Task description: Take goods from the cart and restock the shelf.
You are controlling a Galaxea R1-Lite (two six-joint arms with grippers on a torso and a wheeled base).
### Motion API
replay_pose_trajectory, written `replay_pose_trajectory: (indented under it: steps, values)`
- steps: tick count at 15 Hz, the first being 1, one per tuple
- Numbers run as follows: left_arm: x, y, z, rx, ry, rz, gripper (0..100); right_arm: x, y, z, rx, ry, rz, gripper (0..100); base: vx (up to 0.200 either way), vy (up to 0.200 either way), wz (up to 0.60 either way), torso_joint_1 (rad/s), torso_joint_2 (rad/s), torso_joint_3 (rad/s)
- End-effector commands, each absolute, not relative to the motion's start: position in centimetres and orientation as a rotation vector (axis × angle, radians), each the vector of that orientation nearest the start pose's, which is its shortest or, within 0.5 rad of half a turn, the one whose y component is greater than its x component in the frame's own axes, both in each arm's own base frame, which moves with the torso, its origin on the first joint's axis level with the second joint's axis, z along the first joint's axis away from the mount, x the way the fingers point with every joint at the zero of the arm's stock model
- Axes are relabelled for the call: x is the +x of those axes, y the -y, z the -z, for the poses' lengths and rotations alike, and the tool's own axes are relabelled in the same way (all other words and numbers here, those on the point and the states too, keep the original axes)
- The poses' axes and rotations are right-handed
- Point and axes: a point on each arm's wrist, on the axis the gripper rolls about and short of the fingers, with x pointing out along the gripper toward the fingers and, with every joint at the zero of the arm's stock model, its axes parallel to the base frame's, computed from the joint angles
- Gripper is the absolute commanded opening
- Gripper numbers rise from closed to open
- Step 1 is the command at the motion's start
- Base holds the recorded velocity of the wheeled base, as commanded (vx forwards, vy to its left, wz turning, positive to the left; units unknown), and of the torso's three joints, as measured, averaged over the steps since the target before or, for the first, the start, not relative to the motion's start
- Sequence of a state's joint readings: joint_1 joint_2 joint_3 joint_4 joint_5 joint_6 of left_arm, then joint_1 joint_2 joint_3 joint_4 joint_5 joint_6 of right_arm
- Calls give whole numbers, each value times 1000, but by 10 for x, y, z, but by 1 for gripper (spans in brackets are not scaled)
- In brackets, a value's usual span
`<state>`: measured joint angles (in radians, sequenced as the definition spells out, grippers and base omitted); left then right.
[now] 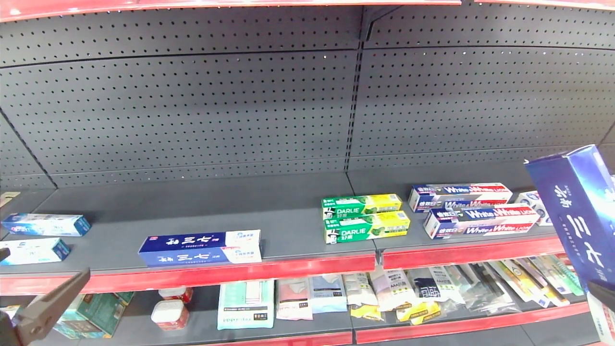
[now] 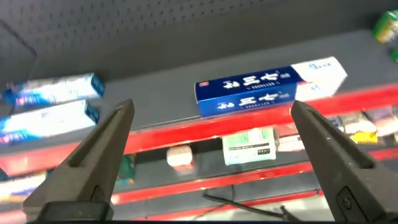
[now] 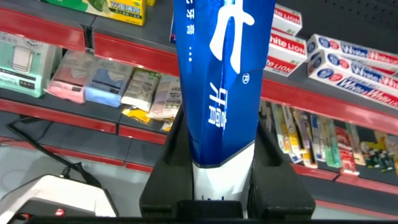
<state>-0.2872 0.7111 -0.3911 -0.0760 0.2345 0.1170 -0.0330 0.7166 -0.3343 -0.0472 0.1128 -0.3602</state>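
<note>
Head view: blue toothpaste box (image 1: pixel 579 211) held tilted at the right edge, in front of the shelf (image 1: pixel 216 202), just beside the white-and-red boxes (image 1: pixel 480 218). Left wrist view: left hand (image 2: pixel 211 109) wide open, nothing between its fingers, facing a matching blue box (image 2: pixel 267 87) lying at the shelf's front edge. Right wrist view: right hand (image 3: pixel 219 134) clamped on the blue toothpaste box's lower end.

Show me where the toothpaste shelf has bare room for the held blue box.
Widest: bare shelf between the blue-and-white box and the green boxes, back to the pegboard. Smaller gap between the light-blue boxes and that blue-and-white box. Crowded: right end, around the red-and-white boxes.
</note>
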Motion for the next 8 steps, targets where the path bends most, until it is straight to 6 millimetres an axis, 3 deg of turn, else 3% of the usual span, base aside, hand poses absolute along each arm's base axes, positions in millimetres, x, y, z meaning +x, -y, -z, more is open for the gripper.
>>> replay_pose_trajectory:
  steps: [1,4,8]
  values:
    - [30,5,-176,229,-155,133,100,65,-1,-169,-345,-331,-146,0,0,0,0,0,0,0]
    - [-12,-7,-151,235,-151,201,100,64,-1,-166,-375,-338,-155,0,0,0,0,0,0,0]
    - [-24,-11,-130,233,-122,162,100,68,-1,-168,-377,-345,-157,0,0,0,0,0,0,0]
